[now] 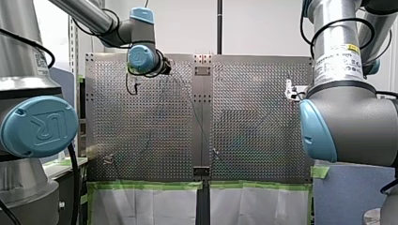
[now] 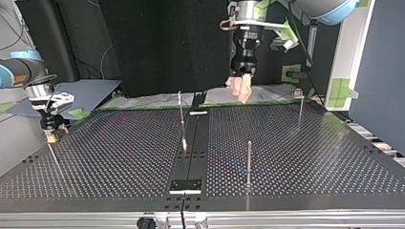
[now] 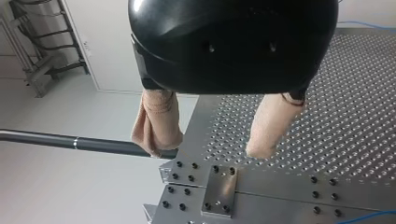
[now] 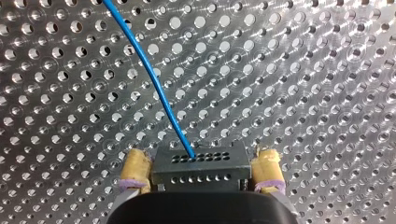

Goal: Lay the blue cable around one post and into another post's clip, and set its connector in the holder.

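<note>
Ahead of my right gripper (image 4: 201,164), the blue cable (image 4: 154,84) runs over the perforated table and ends in a black connector (image 4: 198,172). The connector sits between the yellow pads (image 4: 135,170), which touch both its sides; the gripper is shut on it. In the top view this gripper (image 2: 50,136) hangs low at the table's left edge. My left gripper (image 3: 208,149) is open, its beige pads (image 3: 156,130) holding nothing. It hovers high over the far table edge (image 2: 241,88). Thin posts stand at the middle (image 2: 249,162), far right (image 2: 300,107) and centre (image 2: 180,112).
A dark centre strip (image 2: 193,152) with a small metal plate (image 2: 186,186) divides the table. A black rod (image 3: 70,142) crosses under my left gripper, beyond the table's edge. A bolted plate (image 3: 219,191) lies below its fingers. Green tape marks the table's surround (image 1: 145,186).
</note>
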`<state>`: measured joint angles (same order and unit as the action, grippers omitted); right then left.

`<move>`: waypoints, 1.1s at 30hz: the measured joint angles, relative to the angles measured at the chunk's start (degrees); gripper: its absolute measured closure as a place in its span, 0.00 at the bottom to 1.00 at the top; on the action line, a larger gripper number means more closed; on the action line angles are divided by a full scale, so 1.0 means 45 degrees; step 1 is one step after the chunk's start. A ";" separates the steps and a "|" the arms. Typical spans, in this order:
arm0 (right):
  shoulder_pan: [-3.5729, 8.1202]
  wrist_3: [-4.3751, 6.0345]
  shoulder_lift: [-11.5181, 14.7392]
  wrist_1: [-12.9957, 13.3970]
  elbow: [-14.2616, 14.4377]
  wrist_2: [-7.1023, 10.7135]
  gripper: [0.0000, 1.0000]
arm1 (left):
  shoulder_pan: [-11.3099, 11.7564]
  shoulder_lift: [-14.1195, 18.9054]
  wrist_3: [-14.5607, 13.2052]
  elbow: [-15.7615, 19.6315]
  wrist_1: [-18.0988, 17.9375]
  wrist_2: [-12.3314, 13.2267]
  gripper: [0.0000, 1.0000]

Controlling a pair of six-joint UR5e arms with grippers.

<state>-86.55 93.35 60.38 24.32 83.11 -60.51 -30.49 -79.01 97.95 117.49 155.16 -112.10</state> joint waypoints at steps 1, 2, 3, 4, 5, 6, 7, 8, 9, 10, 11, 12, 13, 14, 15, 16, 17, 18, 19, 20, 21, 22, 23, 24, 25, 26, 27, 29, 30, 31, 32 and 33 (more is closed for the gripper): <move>0.0000 0.0000 -0.0001 0.0000 -0.0001 0.0000 0.00 | 0.0008 0.0020 0.0008 0.0000 0.0004 0.0000 0.00; 0.0000 0.0000 0.0000 0.0001 0.0000 0.0000 0.00 | 0.0014 0.0036 0.0015 -0.0001 0.0006 0.0000 0.00; 0.0000 0.0000 0.0000 0.0001 0.0000 0.0001 0.00 | 0.0021 0.0050 0.0019 -0.0003 0.0009 0.0000 0.00; 0.0000 0.0000 -0.0001 0.0001 -0.0001 0.0000 0.00 | 0.0024 0.0057 0.0018 -0.0009 0.0010 0.0000 0.00; 0.0000 0.0000 0.0000 0.0000 0.0000 0.0001 0.00 | 0.0026 0.0062 0.0019 -0.0018 0.0012 0.0000 0.00; 0.0000 0.0000 0.0000 0.0001 0.0000 0.0001 0.00 | 0.0028 0.0065 0.0026 -0.0035 0.0012 0.0000 0.00; 0.0000 0.0000 0.0000 0.0001 0.0000 0.0000 0.00 | 0.0028 0.0065 0.0031 -0.0046 0.0013 0.0003 0.00; 0.0000 0.0000 0.0000 0.0000 0.0000 0.0000 0.00 | 0.0029 0.0066 0.0035 -0.0056 0.0013 0.0007 0.00; 0.0000 0.0000 0.0000 0.0001 0.0000 0.0000 0.00 | 0.0029 0.0066 0.0030 -0.0068 0.0014 0.0020 0.00; 0.0000 0.0000 0.0000 0.0001 0.0000 0.0000 0.00 | 0.0030 0.0066 0.0030 -0.0079 0.0014 0.0043 0.00; 0.0000 0.0000 0.0000 0.0000 0.0000 0.0000 0.00 | 0.0031 0.0067 0.0033 -0.0090 0.0014 0.0072 0.00; 0.0000 0.0000 -0.0001 0.0000 0.0000 -0.0001 0.00 | 0.0032 0.0068 0.0035 -0.0108 0.0014 0.0111 0.00; 0.0000 0.0000 0.0000 0.0001 0.0000 0.0000 0.00 | 0.0033 0.0069 0.0038 -0.0128 0.0015 0.0135 0.00; 0.0000 -0.0001 -0.0001 0.0000 -0.0001 0.0000 0.00 | 0.0038 0.0070 0.0038 -0.0155 0.0014 0.0154 0.00; 0.0000 0.0000 0.0000 0.0001 0.0000 0.0000 0.00 | 0.0048 0.0070 0.0030 -0.0195 0.0014 0.0170 0.00; 0.0000 -0.0001 -0.0001 0.0001 0.0000 -0.0001 0.00 | 0.0055 0.0071 0.0021 -0.0224 0.0014 0.0178 0.00; 0.0000 0.0000 0.0000 0.0000 0.0000 0.0000 0.00 | 0.0060 0.0070 0.0010 -0.0249 0.0014 0.0184 0.00; 0.0000 0.0000 0.0000 0.0001 0.0000 0.0000 0.00 | 0.0065 0.0069 -0.0008 -0.0274 0.0014 0.0188 0.00; 0.0000 0.0001 0.0000 0.0000 0.0000 0.0000 0.00 | 0.0066 0.0069 -0.0019 -0.0287 0.0014 0.0192 0.00; 0.0000 0.0000 0.0000 0.0001 0.0000 0.0000 0.00 | 0.0067 0.0069 -0.0028 -0.0296 0.0014 0.0200 0.00; 0.0000 0.0000 0.0000 0.0000 0.0000 0.0000 0.00 | 0.0065 0.0070 -0.0040 -0.0301 0.0014 0.0227 0.00; 0.0000 0.0000 -0.0001 0.0000 -0.0001 0.0000 0.00 | 0.0059 0.0070 -0.0055 -0.0301 0.0014 0.0264 0.00; 0.0000 0.0000 -0.0001 0.0001 0.0001 0.0000 0.00 | 0.0053 0.0068 -0.0075 -0.0302 0.0014 0.0305 0.00; 0.0000 0.0000 0.0000 0.0001 0.0000 0.0000 0.00 | 0.0046 0.0068 -0.0114 -0.0300 0.0016 0.0358 0.00; 0.0000 0.0000 0.0000 0.0001 0.0000 0.0000 0.00 | 0.0042 0.0068 -0.0148 -0.0299 0.0019 0.0387 0.00; 0.0000 0.0000 0.0000 0.0001 -0.0001 0.0000 0.00 | 0.0040 0.0069 -0.0179 -0.0298 0.0022 0.0408 0.00; 0.0000 0.0000 -0.0001 0.0001 0.0000 0.0000 0.00 | 0.0048 0.0066 -0.0211 -0.0298 0.0030 0.0421 0.00; 0.0001 0.0000 -0.0001 0.0001 0.0000 0.0000 0.00 | 0.0065 0.0066 -0.0246 -0.0297 0.0040 0.0414 0.00; 0.0000 0.0000 0.0000 0.0001 0.0000 0.0001 0.00 | 0.0074 0.0059 -0.0261 -0.0293 0.0045 0.0397 0.00; 0.0000 0.0000 0.0000 0.0000 0.0000 0.0000 0.00 | 0.0079 0.0048 -0.0268 -0.0287 0.0047 0.0378 0.00; 0.0000 0.0000 0.0000 0.0000 0.0001 0.0000 0.00 | 0.0083 0.0033 -0.0273 -0.0283 0.0047 0.0360 0.00; 0.0000 0.0000 0.0000 0.0001 0.0000 0.0000 0.00 | 0.0085 0.0001 -0.0276 -0.0277 0.0042 0.0343 0.00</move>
<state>-86.55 93.35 60.37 24.32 83.11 -60.51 -30.11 -79.00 96.71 116.24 155.35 -110.56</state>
